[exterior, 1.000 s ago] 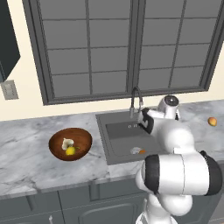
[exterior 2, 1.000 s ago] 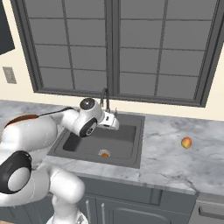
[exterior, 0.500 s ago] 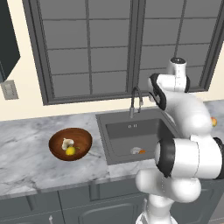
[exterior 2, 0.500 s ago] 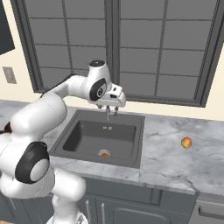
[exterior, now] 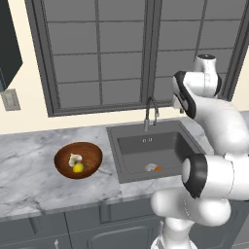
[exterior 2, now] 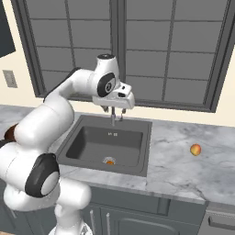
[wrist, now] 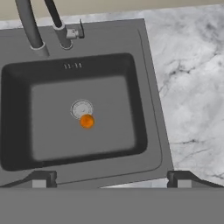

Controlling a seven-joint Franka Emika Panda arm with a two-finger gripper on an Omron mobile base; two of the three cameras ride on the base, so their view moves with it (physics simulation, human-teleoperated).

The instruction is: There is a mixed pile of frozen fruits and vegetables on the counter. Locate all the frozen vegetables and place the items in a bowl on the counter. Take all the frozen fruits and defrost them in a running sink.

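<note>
My gripper (exterior 2: 114,110) hangs open and empty high above the sink (exterior 2: 92,144), close to the curved dark faucet (exterior 2: 113,120). The hand view looks down into the sink (wrist: 52,135) between my fingertips (wrist: 41,178). One orange ball (wrist: 87,121) lies beside the pale drain (wrist: 81,108); it is also seen in the basin from both base views (exterior: 158,168) (exterior 2: 109,162). The orange-red peach-like ball (exterior 2: 195,149) rests on the counter (exterior 2: 174,170) right of the sink. The brown bowl (exterior: 63,165) holds the yellow piece (exterior: 78,168) and the whitish lump (exterior: 74,158).
The faucet (exterior: 151,112) stands at the back rim of the sink (exterior: 126,146). A dark window frame runs along the wall behind the counter (exterior: 29,170). No water shows at the faucet (wrist: 30,26). Marble counter (wrist: 188,87) stretches right of the basin.
The arm has risen from low beside the faucet to high above the sink and swung right. The gripper stayed open. The orange ball, the peach-like ball and the bowl have not moved.
</note>
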